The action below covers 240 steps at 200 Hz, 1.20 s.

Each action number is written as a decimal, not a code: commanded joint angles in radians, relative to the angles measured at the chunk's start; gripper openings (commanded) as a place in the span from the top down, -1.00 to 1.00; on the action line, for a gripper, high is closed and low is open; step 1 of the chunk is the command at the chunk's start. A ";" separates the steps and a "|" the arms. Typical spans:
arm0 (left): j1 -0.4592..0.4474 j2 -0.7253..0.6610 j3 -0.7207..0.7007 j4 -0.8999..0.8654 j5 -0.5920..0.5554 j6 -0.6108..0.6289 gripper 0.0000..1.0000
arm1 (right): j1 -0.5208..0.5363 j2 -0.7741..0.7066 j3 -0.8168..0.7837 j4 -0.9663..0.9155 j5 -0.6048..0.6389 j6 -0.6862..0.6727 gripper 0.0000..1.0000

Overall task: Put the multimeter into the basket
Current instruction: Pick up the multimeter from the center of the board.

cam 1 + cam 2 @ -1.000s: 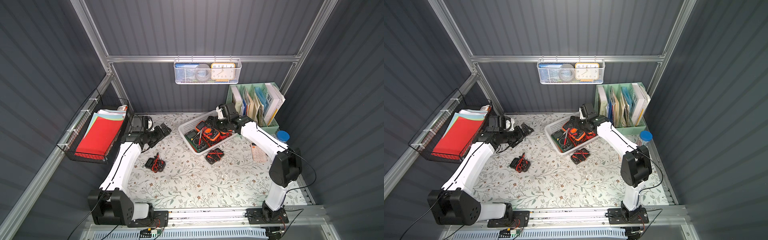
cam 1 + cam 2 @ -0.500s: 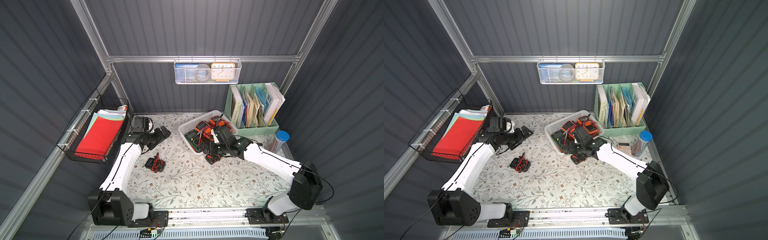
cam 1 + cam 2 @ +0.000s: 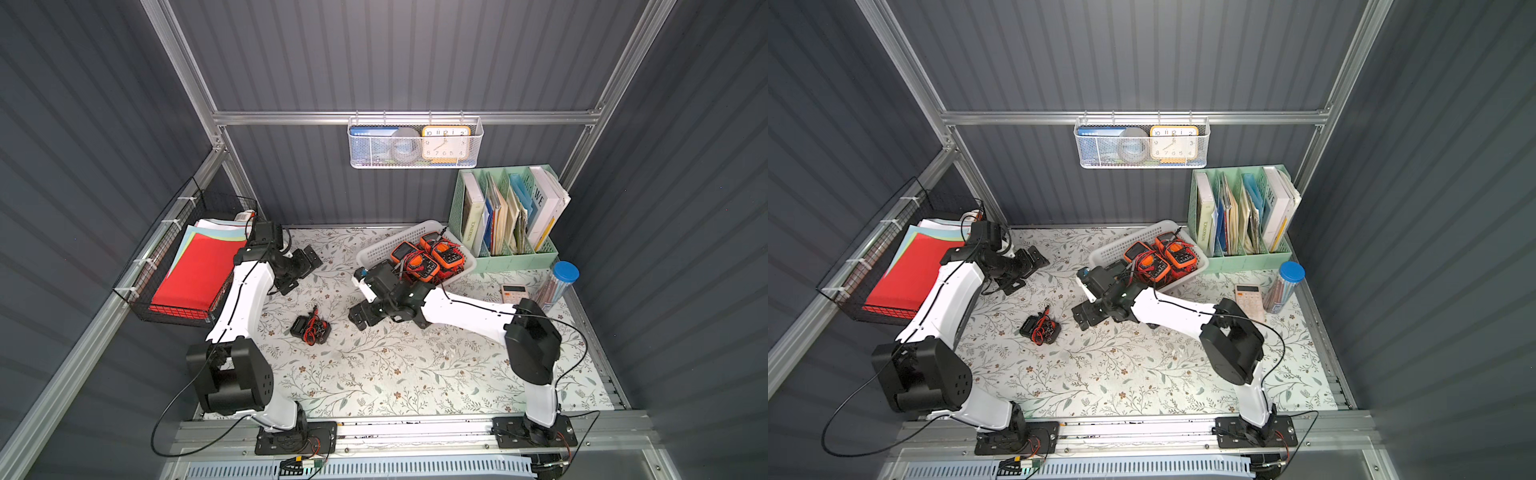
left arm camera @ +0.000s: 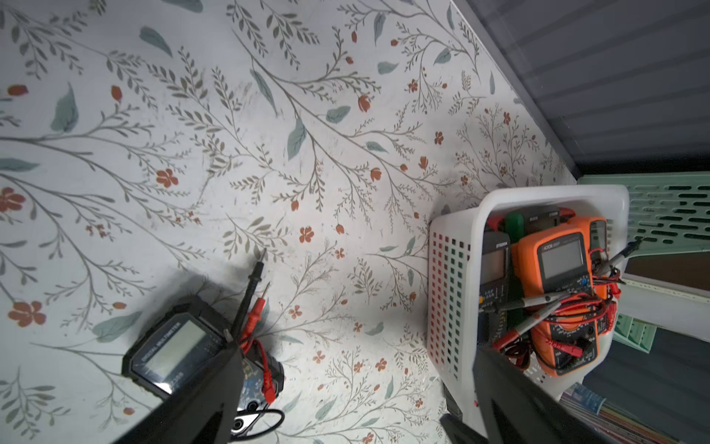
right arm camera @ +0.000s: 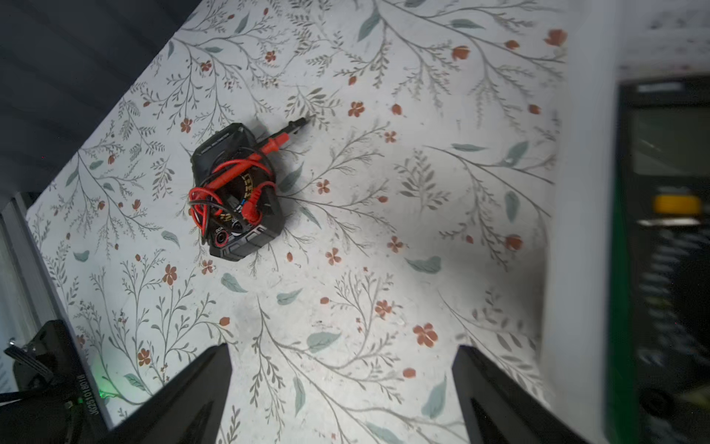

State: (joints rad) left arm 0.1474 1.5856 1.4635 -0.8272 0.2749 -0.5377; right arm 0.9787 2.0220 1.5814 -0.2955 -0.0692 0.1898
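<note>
A black multimeter (image 3: 311,328) (image 3: 1040,329) wrapped in red and black leads lies alone on the flowered table, left of centre. The white perforated basket (image 3: 386,245) (image 3: 1121,245) stands at the back and holds several orange multimeters (image 3: 415,262). My right gripper (image 3: 360,316) (image 3: 1084,316) hovers low in front of the basket's near corner, right of the black multimeter (image 5: 236,192), open and empty (image 5: 342,353). My left gripper (image 3: 303,270) (image 3: 1027,270) waits open at the back left, with the multimeter (image 4: 180,353) and basket (image 4: 449,288) ahead of it, nothing between its jaws (image 4: 357,357).
A green file holder (image 3: 507,216) with books stands behind the basket on the right. A calculator (image 3: 510,293) and a blue-capped tube (image 3: 559,282) sit at the right edge. A black wire basket (image 3: 187,270) of coloured paper hangs left; a white mesh basket (image 3: 415,143) with a clock hangs on the back wall.
My right arm swung from over the basket down and leftward across the table, its jaws spreading wider. The left arm drew back a little to the left and sank slightly.
</note>
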 commanded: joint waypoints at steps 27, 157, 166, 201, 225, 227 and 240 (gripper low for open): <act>0.052 0.058 0.067 -0.053 0.026 0.036 -0.98 | 0.064 0.147 0.104 0.053 -0.007 -0.186 -0.95; 0.078 0.074 0.101 -0.080 0.065 0.053 -0.99 | 0.123 0.450 0.432 -0.008 0.014 -0.272 -0.98; 0.078 0.074 0.103 -0.082 0.067 0.053 -0.98 | 0.124 0.467 0.452 -0.014 0.016 -0.269 -0.98; 0.078 0.068 0.097 -0.079 0.070 0.045 -0.98 | 0.123 0.503 0.491 -0.019 0.004 -0.266 -0.85; 0.078 0.064 0.088 -0.071 0.075 0.037 -0.98 | 0.123 0.514 0.503 -0.025 -0.005 -0.263 -0.73; 0.078 0.064 0.088 -0.070 0.076 0.036 -0.99 | 0.122 0.514 0.503 -0.026 -0.006 -0.263 -0.73; 0.078 0.060 0.081 -0.064 0.078 0.033 -0.99 | 0.123 0.518 0.509 -0.025 -0.013 -0.261 -0.69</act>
State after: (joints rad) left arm 0.2214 1.6535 1.5425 -0.8829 0.3370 -0.5072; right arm 1.0992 2.5179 2.0628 -0.2996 -0.0647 -0.0696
